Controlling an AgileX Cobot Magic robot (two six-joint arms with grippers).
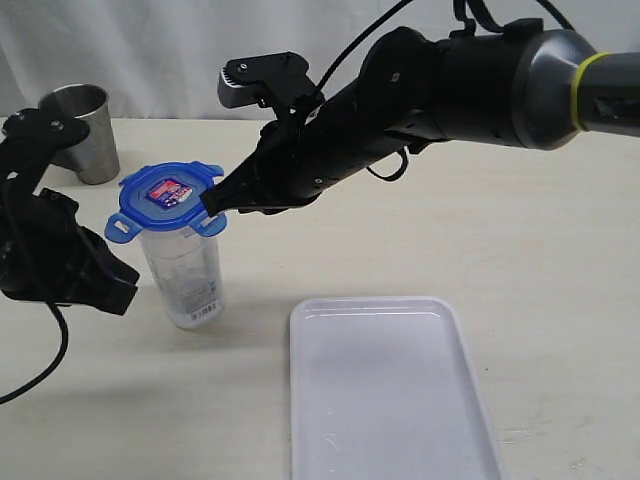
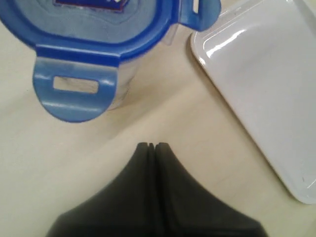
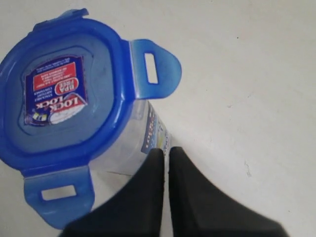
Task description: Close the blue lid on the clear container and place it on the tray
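The clear container [image 1: 187, 275] stands upright on the table, left of the tray [image 1: 390, 400]. The blue lid [image 1: 166, 194] sits on top of it with its sticker facing up and its flaps sticking out sideways. My right gripper [image 1: 212, 203] is slightly open and empty, with its tip at the lid's right edge, between two flaps. In the right wrist view the right gripper [image 3: 167, 151] hangs over the container's wall [image 3: 133, 148], just beside the lid [image 3: 64, 98]. My left gripper [image 2: 152, 145] is shut and empty, low over the table, near a lid flap [image 2: 74, 91].
A grey steel cup [image 1: 86, 130] stands at the back left, behind the left arm [image 1: 50, 250]. The white tray's corner [image 2: 266, 84] lies close to the container. A pale curtain hangs behind the table.
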